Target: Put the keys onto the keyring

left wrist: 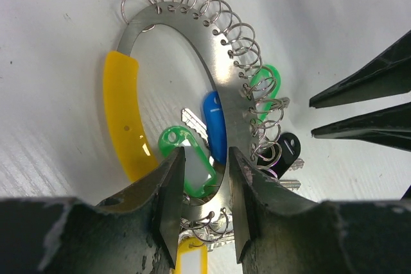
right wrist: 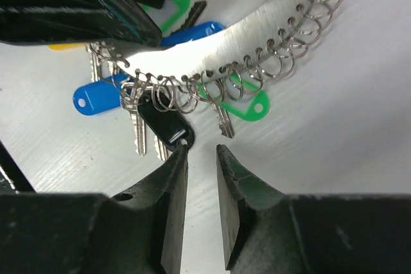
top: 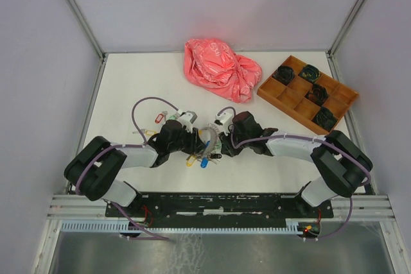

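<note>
– Looking down on a white bench point(top: 128, 81), boxed in by pale grey walls, metal posts at the far corners.
– Far centre, a crumpled pink bag point(top: 220, 68). Far right, an orange compartment tray point(top: 307, 94) with dark lumps in some cells.
– And the arms?
– Bolted at the near edge and bent inward, left arm point(top: 122, 158) and right arm point(top: 302, 147), wrists almost meeting at the near middle.
– Meeting over what?
– Over the keyring point(left wrist: 210, 48): a flat steel crescent with a yellow sleeve, small wire loops along its outer edge. Keys point(right wrist: 137, 136) with blue, green and black tags hung on those loops. Also a red-tagged key point(top: 158, 118) loose just far-left of the left wrist.
– Left fingers point(left wrist: 168, 203)?
– Part spread, astride the steel band and a green tag point(left wrist: 189, 158). Cannot tell whether pinching or merely alongside.
– Right fingers point(right wrist: 172, 197)?
– Spread apart, holding nothing, tips just beside a black tag point(right wrist: 166, 126), one tip nearly touching it.
</note>
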`<state>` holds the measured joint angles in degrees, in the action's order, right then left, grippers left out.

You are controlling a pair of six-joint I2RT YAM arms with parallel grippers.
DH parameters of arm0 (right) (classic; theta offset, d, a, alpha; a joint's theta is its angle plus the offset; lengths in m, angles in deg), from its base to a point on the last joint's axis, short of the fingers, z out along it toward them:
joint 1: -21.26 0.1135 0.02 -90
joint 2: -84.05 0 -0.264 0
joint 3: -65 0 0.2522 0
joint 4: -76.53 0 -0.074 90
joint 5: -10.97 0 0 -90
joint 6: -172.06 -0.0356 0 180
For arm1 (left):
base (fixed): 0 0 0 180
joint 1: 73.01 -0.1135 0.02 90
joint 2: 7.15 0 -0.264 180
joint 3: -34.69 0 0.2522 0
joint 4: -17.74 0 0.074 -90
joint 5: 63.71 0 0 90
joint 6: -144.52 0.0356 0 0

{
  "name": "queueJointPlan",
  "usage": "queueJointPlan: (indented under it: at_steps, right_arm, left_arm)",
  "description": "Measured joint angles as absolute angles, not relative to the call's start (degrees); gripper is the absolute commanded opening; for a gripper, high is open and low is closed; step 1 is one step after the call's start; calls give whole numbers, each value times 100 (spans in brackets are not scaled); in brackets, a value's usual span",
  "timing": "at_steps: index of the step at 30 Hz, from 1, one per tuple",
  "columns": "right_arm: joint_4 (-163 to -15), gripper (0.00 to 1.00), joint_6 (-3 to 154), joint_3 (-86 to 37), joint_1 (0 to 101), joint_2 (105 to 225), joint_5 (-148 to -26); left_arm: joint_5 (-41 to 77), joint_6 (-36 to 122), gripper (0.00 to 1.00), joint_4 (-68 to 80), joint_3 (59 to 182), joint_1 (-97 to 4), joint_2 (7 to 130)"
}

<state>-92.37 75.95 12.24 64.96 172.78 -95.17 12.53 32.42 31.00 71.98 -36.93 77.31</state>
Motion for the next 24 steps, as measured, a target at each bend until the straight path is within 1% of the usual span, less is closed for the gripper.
queueJointPlan:
  at_steps: [3, 9, 18, 24]
  right_arm:
    - [-8784, 33, 7636, 883, 6503, 17123, -9484]
    - [-8432, 32, 7765, 352, 6503, 17114, -9539]
    - [-8229, 27, 8288, -107, 6553, 17613, -9860]
    - [-8216, 27, 8548, -228, 6584, 17921, -10079]
  left_arm:
    - [1240, 3242, 40, 3055, 7229, -3693, 7736]
    - [1233, 3244, 40, 2996, 7251, -3693, 7736]
    - [1240, 3244, 40, 2932, 7288, -3693, 7736]
    - [1240, 3246, 40, 2888, 7325, -3693, 7758]
